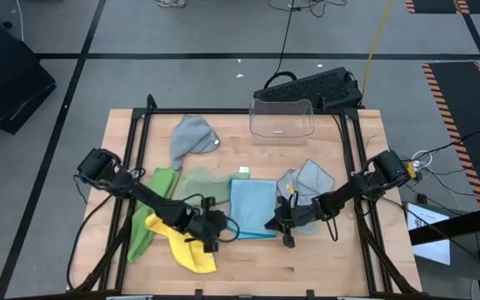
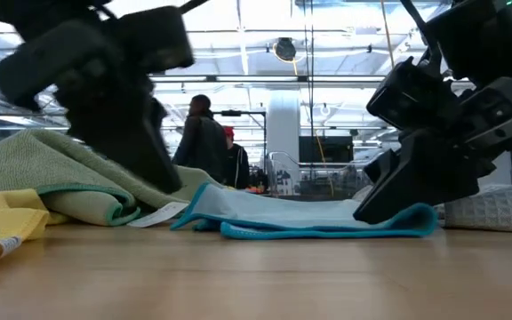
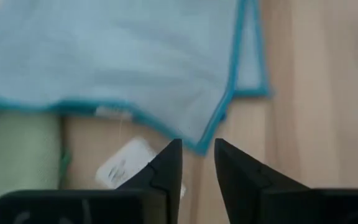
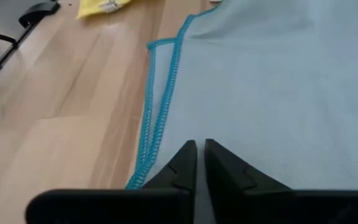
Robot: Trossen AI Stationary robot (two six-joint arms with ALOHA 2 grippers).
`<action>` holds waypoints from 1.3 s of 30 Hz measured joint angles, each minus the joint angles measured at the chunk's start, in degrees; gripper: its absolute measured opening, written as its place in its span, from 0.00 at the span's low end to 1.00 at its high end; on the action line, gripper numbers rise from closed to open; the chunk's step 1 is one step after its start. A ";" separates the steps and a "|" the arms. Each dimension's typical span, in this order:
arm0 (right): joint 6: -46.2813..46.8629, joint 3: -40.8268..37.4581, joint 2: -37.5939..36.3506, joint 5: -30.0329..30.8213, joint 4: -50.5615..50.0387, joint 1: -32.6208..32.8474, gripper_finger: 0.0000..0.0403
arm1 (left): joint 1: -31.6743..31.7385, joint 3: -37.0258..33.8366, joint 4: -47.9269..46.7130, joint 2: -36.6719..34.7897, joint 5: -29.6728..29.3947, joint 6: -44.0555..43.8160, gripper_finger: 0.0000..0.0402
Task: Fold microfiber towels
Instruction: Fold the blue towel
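Observation:
The light blue towel (image 1: 252,208) lies flat at the table's middle, its edges doubled at the near right (image 2: 416,222). My left gripper (image 3: 197,155) stands at its near left corner, open by a narrow gap, the corner tip (image 3: 200,147) at the fingertips. My right gripper (image 4: 199,149) is shut on the towel near its near right edge. Left of the towel lie a sage green towel (image 1: 202,183), a bright green towel (image 1: 144,221) and a yellow towel (image 1: 188,254). One grey towel (image 1: 192,137) lies at the far left, another grey towel (image 1: 308,182) at the right. My left gripper has the blue towel's corner tip at its fingertips; I cannot tell whether they touch it. My right gripper's fingertips (image 4: 188,155) sit close together on the towel's upper face (image 4: 229,124), just inside the stitched edge (image 4: 151,124). They slant down from the table's right. The fingers hide how many layers they catch. The towel lies flat on the table.
A clear plastic bin (image 1: 282,118) stands at the far middle, a black case (image 1: 311,86) behind it. A white label (image 3: 126,163) lies beside the sage towel. Bare wood (image 1: 307,267) runs along the near edge. People stand in the room beyond.

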 joint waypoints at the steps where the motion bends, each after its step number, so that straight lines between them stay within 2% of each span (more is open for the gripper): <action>1: -0.21 0.00 0.00 0.00 0.00 -0.02 0.05 | -0.87 0.00 -0.91 0.00 -1.54 -0.24 0.25; 6: -1.48 0.01 -0.01 0.03 -0.25 -0.09 0.04 | -3.84 0.02 3.08 0.86 -6.46 3.98 0.36; 10: -1.88 0.02 -0.02 0.11 -0.46 -0.09 0.04 | -2.89 0.02 7.29 4.66 -6.82 4.81 0.43; 14: -1.61 0.01 -0.05 0.13 -0.82 -0.09 0.04 | -1.11 0.07 8.23 7.52 -6.38 3.52 0.44; 18: -1.49 0.02 -0.07 0.15 -1.32 -0.09 0.04 | 0.31 0.23 8.98 8.72 -3.45 4.36 0.35; 23: -1.62 0.02 -0.07 0.20 -1.58 -0.09 0.04 | 0.30 0.07 8.26 7.06 -2.75 7.39 0.06; 24: -1.64 0.02 -0.07 0.34 -1.65 -0.09 0.04 | 0.23 -0.12 7.21 6.16 -3.14 7.66 0.03; 31: -1.94 -0.02 -0.04 2.80 -1.30 -0.07 0.04 | 0.29 0.09 11.06 -0.45 -4.33 9.72 0.01; 36: -2.76 -0.15 -1.66 6.67 -2.51 -0.09 0.05 | 1.68 0.13 19.14 -0.02 1.14 12.61 0.03; 39: -3.73 -0.16 -5.72 8.48 -5.53 -0.11 0.08 | 2.37 0.07 17.86 0.26 1.67 12.56 0.01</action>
